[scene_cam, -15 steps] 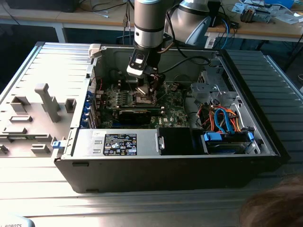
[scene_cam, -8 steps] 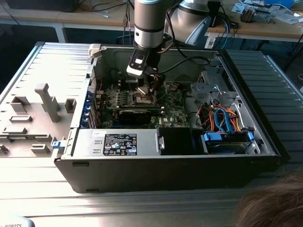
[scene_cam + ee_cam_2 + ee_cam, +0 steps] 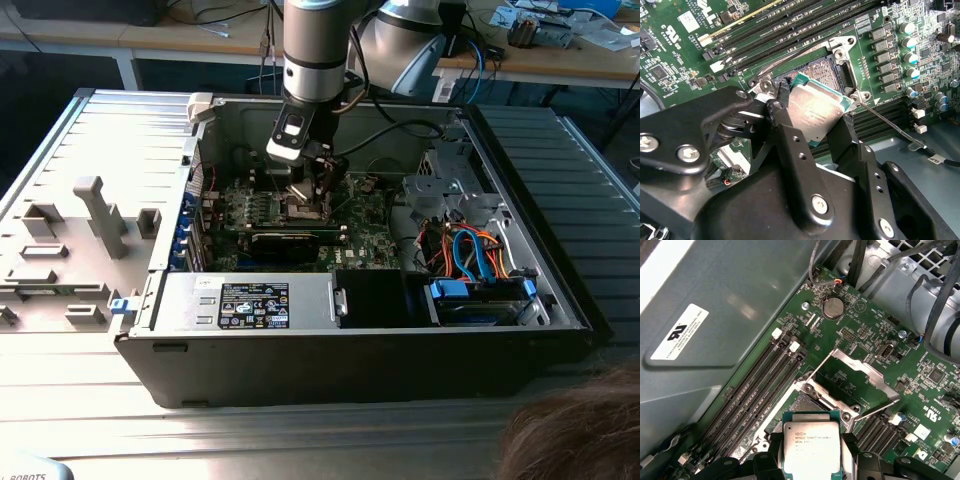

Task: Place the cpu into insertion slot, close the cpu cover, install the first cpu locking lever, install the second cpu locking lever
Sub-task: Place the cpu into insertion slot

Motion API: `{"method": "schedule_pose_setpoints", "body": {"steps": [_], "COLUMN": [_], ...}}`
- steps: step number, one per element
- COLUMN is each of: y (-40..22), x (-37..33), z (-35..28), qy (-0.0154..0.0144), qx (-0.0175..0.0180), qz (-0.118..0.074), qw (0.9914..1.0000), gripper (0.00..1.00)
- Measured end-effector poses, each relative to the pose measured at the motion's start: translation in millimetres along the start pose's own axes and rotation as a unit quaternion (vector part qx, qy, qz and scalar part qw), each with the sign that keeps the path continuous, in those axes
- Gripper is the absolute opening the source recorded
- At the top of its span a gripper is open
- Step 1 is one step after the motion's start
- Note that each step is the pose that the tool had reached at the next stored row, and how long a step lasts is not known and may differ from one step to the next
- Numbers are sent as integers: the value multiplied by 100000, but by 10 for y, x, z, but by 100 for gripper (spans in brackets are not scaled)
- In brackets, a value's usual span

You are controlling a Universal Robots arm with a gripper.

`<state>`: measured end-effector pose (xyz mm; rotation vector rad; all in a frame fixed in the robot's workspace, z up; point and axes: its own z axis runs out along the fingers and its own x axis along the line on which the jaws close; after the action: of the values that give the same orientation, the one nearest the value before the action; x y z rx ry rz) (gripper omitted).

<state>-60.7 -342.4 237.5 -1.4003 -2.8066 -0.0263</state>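
While the jaws are clamped on two opposite edges of the cpu (image 3: 815,112), it hangs just above the insertion slot (image 3: 824,74) and looks not yet seated. In the first wrist view, the cpu cover (image 3: 864,371) stands raised beyond the slot. The chip is probably light, stiff and fragile underneath, so its edges are the safe hold. Small dark print marks its metal top. A white printed label (image 3: 680,332) sits on the grey case wall (image 3: 740,285).
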Motion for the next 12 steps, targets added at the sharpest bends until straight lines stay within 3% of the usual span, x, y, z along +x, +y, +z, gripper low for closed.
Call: {"method": "schedule_pose_setpoints", "body": {"steps": [12], "y": [-5], "x": [3], "z": [8], "qy": [-6], "qx": [-6], "qz": [502], "qw": [99999], "gripper": [55]}}
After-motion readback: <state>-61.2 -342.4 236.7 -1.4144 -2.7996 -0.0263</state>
